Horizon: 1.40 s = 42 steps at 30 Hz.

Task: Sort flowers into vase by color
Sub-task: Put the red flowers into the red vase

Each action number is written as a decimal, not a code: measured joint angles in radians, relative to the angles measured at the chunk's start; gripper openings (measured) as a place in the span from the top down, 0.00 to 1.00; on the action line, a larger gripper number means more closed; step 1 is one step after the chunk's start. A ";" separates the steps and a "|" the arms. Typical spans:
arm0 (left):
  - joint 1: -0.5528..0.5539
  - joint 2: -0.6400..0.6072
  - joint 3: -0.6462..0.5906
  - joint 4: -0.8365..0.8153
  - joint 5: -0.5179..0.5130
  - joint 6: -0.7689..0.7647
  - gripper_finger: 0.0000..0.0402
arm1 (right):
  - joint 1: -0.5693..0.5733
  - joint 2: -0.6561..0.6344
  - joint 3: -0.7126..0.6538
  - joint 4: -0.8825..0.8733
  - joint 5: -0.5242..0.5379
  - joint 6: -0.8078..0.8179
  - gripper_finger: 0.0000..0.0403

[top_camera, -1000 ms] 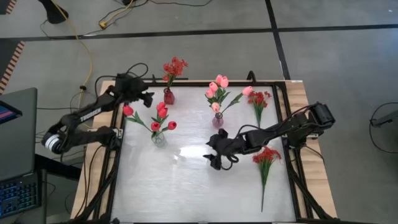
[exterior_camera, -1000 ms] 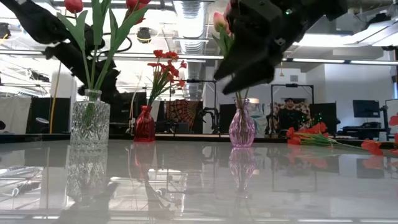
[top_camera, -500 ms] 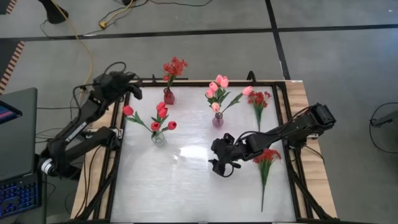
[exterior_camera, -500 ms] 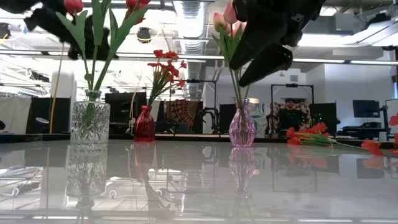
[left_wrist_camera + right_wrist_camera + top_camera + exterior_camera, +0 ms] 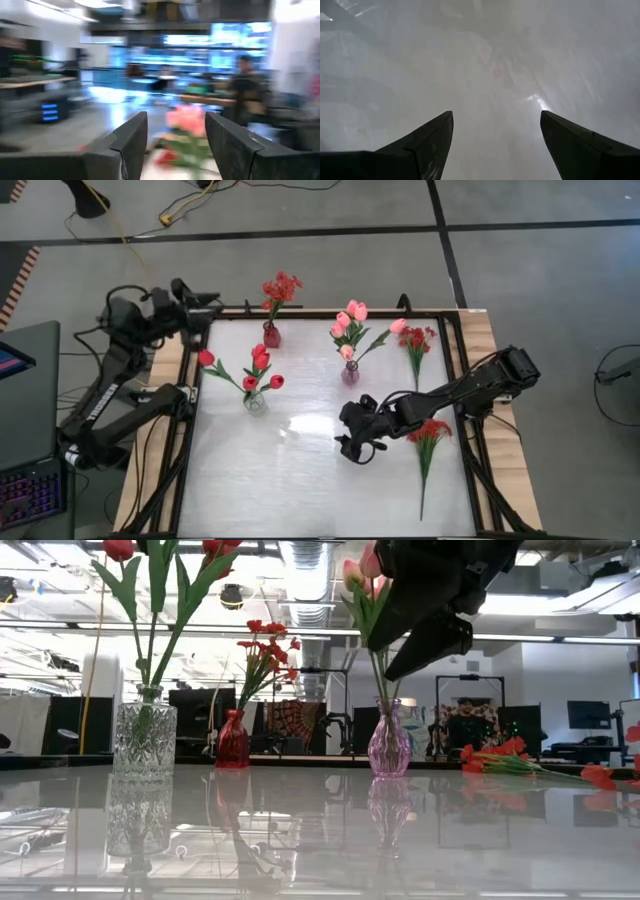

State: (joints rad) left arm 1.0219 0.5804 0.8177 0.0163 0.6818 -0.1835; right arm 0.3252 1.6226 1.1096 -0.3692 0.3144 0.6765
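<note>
The right hand (image 5: 352, 442), fingers spread and empty, hovers over bare bench (image 5: 300, 480) near the pink vase (image 5: 350, 374). Two red sprays (image 5: 428, 432) lie loose beyond that vase, toward the bench's right edge; one (image 5: 417, 340) is beside the pink tulips (image 5: 350, 320). Fetching a spray looks like the step in hand; next, reach for its stem. The left hand (image 5: 176, 145), spread and empty, swings high over the bench's back left corner, well apart from the vase.

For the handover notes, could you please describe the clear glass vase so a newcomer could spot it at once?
On the white table, look to the left side, nearer the left arm. The clear glass vase stands there holding red tulips. Its neighbours are a small red vase and a purple vase; it alone is colourless cut glass.
</note>
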 joint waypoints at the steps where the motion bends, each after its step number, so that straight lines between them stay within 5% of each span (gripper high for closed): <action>1: -0.021 -0.002 0.007 0.000 0.033 -0.017 0.54 | 0.000 0.000 0.000 -0.006 -0.009 0.010 0.19; 11: -0.338 -0.072 0.018 0.000 -0.078 -0.012 0.54 | 0.062 0.001 0.184 -0.444 -0.051 0.246 0.19; 21: -0.716 0.057 0.039 -0.033 -0.306 0.155 0.54 | 0.251 0.001 0.210 -0.804 -0.243 0.882 0.19; 29: -0.951 0.223 0.253 -0.237 -0.481 0.282 0.54 | 0.424 0.001 0.170 -0.852 -0.374 1.228 0.19; 42: -1.056 0.303 0.272 -0.253 -0.558 0.307 0.54 | 0.563 0.000 -0.089 -0.602 -0.297 1.435 0.19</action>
State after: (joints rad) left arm -0.0339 0.8839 1.0893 -0.2371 0.1238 0.1232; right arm 0.8886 1.6222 1.0206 -0.9715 0.0171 2.1117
